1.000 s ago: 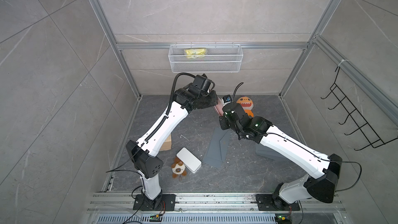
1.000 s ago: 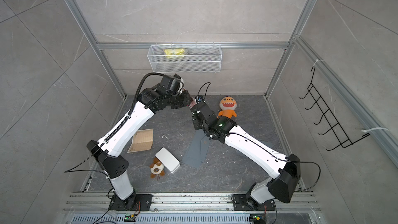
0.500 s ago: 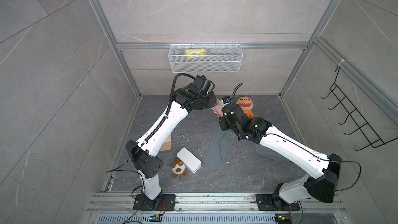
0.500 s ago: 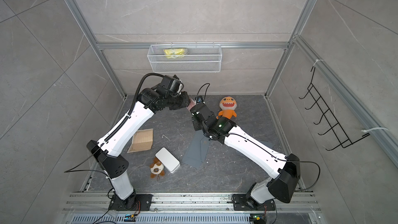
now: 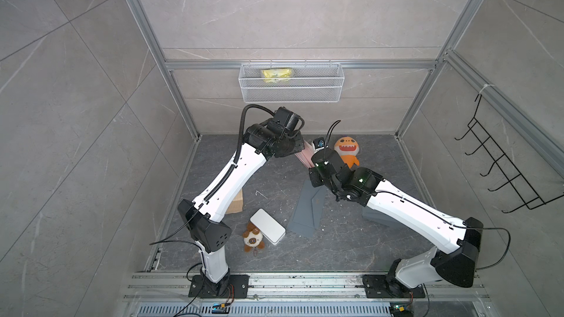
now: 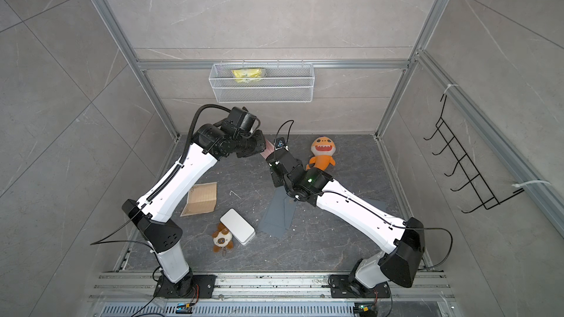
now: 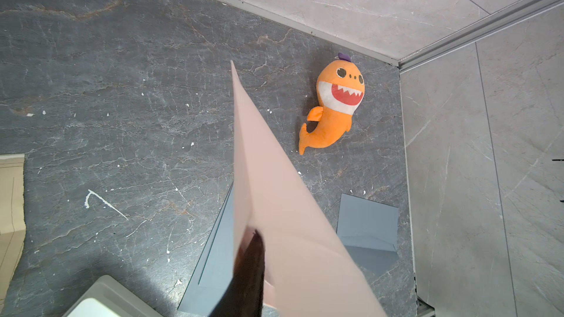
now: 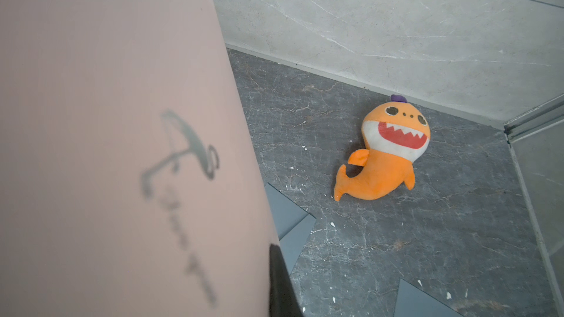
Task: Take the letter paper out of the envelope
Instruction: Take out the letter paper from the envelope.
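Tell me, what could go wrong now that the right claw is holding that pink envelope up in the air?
1. The right gripper pinches the pink envelope in mid-air, with the left still part open at it; pulling apart once both grip could tear or crease it.
2. The right gripper seems to grip only near an edge, so it might slip and drop near the grey envelope.
3. The two wrists sit very close and could bump.

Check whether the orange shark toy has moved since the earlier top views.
No. The orange shark toy keeps its place near the back wall's foot.
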Action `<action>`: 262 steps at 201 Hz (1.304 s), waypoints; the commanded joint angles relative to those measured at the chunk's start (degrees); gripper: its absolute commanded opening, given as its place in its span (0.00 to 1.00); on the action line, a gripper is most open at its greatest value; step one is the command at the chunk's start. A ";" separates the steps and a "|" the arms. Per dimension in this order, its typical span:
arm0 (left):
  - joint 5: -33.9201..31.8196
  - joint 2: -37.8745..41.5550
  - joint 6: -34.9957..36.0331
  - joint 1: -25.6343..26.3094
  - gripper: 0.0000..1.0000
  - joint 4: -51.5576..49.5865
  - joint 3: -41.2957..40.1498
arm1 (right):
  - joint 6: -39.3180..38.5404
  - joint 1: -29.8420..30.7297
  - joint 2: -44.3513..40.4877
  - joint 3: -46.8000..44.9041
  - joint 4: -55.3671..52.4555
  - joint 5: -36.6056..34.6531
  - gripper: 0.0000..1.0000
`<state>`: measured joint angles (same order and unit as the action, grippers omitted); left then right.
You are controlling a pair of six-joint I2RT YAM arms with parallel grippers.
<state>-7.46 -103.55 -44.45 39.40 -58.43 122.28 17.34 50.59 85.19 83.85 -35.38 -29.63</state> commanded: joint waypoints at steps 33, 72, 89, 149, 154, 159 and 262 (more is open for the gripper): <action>-4.03 -0.09 0.02 -0.11 0.25 -0.91 3.76 | 2.00 1.09 -0.47 -1.15 -0.72 -2.36 0.00; -3.95 -0.61 -0.38 -0.11 0.25 -2.71 4.10 | 2.08 1.11 -0.12 -0.65 -0.89 -2.58 0.00; -3.91 -1.04 -0.18 -0.11 0.25 -3.50 4.74 | 2.21 1.20 -0.22 -0.63 -0.77 -2.54 0.00; -2.73 -4.04 -1.82 -0.11 0.24 -9.48 8.75 | 1.99 1.56 -0.40 -0.27 -1.18 -3.42 0.00; -2.78 -4.17 -2.03 -0.11 0.24 -9.92 8.85 | 1.99 1.65 -0.52 -0.29 -1.14 -3.55 0.00; -2.74 -4.25 -2.25 -0.11 0.24 -10.18 8.93 | 1.95 1.69 -0.46 -0.27 -1.13 -3.64 0.00; -1.47 -6.41 -4.07 0.74 0.20 -12.14 9.21 | -1.22 5.30 -0.81 0.00 1.24 -7.78 0.00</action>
<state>-8.73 -109.27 -47.64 40.05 -68.49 130.28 17.50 54.81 85.19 83.35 -36.25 -34.79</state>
